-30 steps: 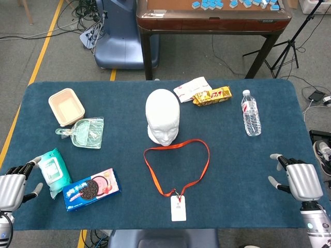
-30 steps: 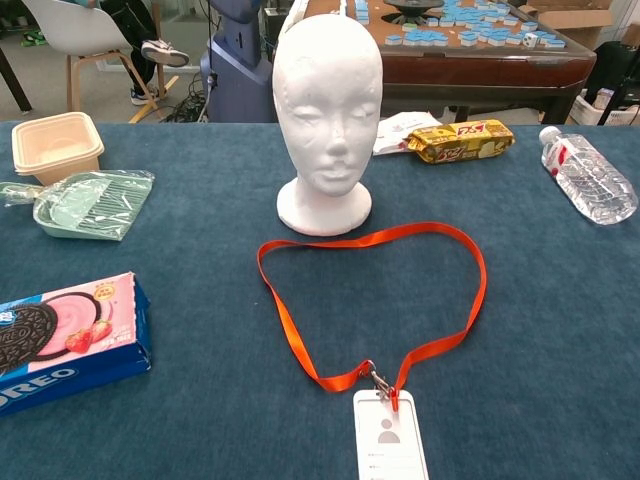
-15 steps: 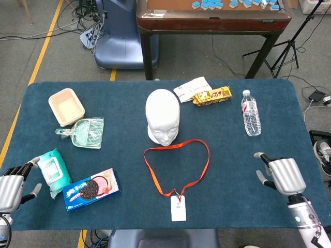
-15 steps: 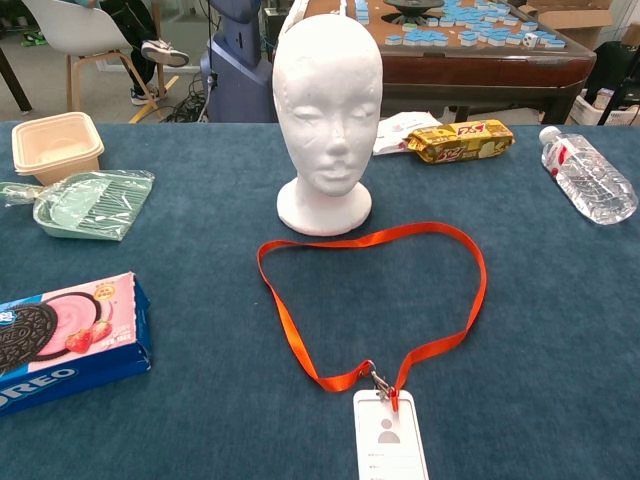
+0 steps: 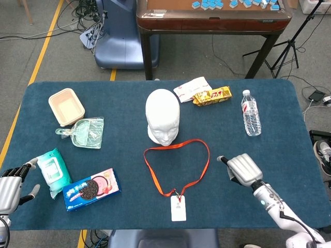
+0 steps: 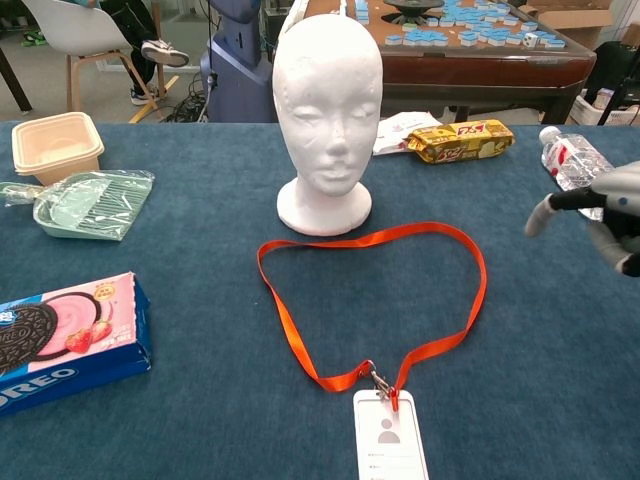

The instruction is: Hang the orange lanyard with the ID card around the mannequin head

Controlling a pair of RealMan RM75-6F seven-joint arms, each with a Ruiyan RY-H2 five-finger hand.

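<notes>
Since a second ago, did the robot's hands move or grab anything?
The right hand moved in from the table's right edge toward the orange lanyard, and now shows in the chest view. It holds nothing, fingers apart. The left hand barely moved. The lanyard, ID card and mannequin head stayed put.

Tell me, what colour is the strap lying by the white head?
The lanyard is orange; the chest view shows it best.

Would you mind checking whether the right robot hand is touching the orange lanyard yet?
Apart. In the head view, bare blue tablecloth shows between the right robot hand and the nearest edge of the orange lanyard.
</notes>
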